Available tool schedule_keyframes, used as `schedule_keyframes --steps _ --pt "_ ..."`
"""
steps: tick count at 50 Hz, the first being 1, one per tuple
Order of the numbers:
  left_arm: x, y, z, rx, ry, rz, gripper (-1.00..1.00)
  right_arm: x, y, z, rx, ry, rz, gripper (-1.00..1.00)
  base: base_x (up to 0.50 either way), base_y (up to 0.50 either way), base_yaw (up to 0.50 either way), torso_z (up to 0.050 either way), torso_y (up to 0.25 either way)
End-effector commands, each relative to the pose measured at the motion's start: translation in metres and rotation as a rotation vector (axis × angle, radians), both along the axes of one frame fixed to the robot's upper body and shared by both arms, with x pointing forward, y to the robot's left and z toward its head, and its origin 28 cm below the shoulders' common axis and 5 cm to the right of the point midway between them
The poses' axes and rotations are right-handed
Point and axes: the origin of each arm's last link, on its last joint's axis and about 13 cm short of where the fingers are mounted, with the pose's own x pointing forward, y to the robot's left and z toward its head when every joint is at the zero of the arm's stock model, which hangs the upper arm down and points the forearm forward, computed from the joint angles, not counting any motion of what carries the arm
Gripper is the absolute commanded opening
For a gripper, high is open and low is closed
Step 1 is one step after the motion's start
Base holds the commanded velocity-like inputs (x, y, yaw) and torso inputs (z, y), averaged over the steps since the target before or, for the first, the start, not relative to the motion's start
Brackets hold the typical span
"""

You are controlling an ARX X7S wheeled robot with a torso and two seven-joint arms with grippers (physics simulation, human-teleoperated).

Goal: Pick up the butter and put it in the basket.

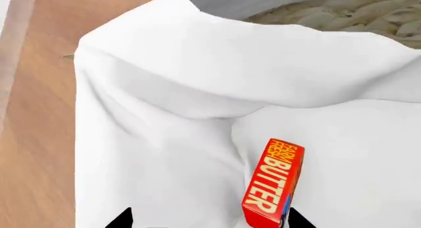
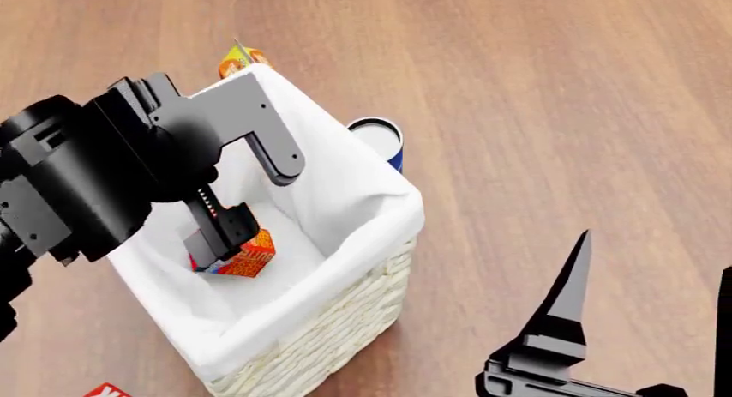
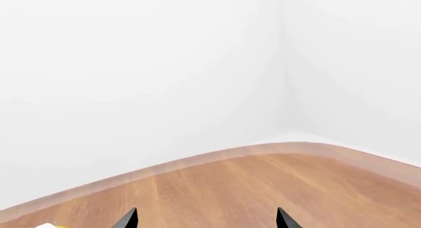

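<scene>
Butter (image 2: 246, 258) lies inside the basket (image 2: 343, 328), beside the open left gripper (image 2: 223, 247), on the liner floor.

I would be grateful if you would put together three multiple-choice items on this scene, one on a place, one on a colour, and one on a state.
1. Where is the butter?
A. Inside the basket
B. On the floor beside the basket
C. On top of the blue-and-white can

2. What colour is the lettering "BUTTER" on the carton?
A. Green
B. Yellow
C. Black

3. How does the right gripper stand?
A. Shut on the butter
B. Shut on the can
C. Open, holding nothing

Answers:
1. A: the head view shows the carton low against the white liner, inside the rim.
2. B: the left wrist view shows yellow letters on red.
3. C: its fingers are spread over bare wood floor, away from the basket.

The left gripper is down inside the basket at the butter; its fingers are open, not gripping the carton.
</scene>
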Motion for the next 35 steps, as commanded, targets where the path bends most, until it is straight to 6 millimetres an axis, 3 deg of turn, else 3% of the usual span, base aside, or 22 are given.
schedule_keyframes --steps 1,7,19,27,35 --pt "-0.026 0.003 0.011 -0.040 -0.110 -0.020 1.00 -0.003 0.006 0.004 -0.004 -0.012 0.027 1.00 0.00 0.00 0.00 0.000 0.000" --pt "-0.050 0.008 0.017 -0.078 -0.326 -0.051 1.00 -0.004 0.008 0.003 -0.011 -0.014 0.036 1.00 0.00 0.00 0.00 0.000 0.000" --pt "-0.117 0.008 0.026 -0.511 -0.699 0.008 1.00 -0.001 0.010 -0.002 -0.020 0.002 0.043 1.00 0.00 0.00 0.00 0.000 0.000" --pt "-0.162 0.015 0.015 -0.611 -0.929 0.003 1.00 0.000 0.011 -0.003 -0.025 0.005 0.044 1.00 0.00 0.00 0.00 0.000 0.000" --pt "-0.197 0.015 -0.004 -0.706 -0.982 -0.002 1.00 -0.001 0.011 -0.001 -0.030 0.004 0.044 1.00 0.00 0.00 0.00 0.000 0.000"
